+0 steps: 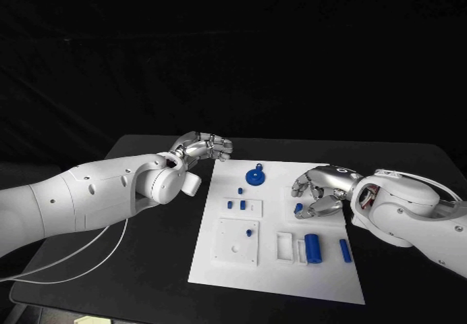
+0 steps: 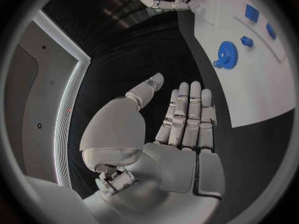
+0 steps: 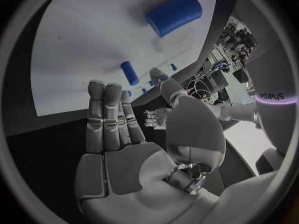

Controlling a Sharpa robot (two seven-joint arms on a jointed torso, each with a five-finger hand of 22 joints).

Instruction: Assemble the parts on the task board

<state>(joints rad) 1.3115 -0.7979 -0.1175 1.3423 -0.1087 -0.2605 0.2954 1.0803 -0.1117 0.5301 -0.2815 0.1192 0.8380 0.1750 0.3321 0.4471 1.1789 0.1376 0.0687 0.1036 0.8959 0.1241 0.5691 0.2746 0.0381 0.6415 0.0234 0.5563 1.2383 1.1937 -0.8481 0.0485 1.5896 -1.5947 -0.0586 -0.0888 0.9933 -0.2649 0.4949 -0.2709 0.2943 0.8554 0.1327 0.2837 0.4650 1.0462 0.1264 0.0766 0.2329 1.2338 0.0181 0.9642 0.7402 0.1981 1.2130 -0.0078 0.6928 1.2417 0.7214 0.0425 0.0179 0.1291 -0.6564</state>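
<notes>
- The head view looks down from high up at the black table (image 1: 146, 270) and the whole white task board (image 1: 282, 277).
- The left wrist view sits close behind the left hand (image 2: 181, 129), facing along its fingers toward the board's edge.
- The right wrist view sits close behind the right hand (image 3: 124, 134), facing the board.
- All three views share the board.

My left robot hand (image 1: 204, 146) and right robot hand (image 1: 319, 191) gleam like polished metal; the task board (image 1: 282, 270) looks matt white; the gear (image 1: 255, 177) smooth blue plastic; the bench (image 1: 146, 270) matt black.
</notes>
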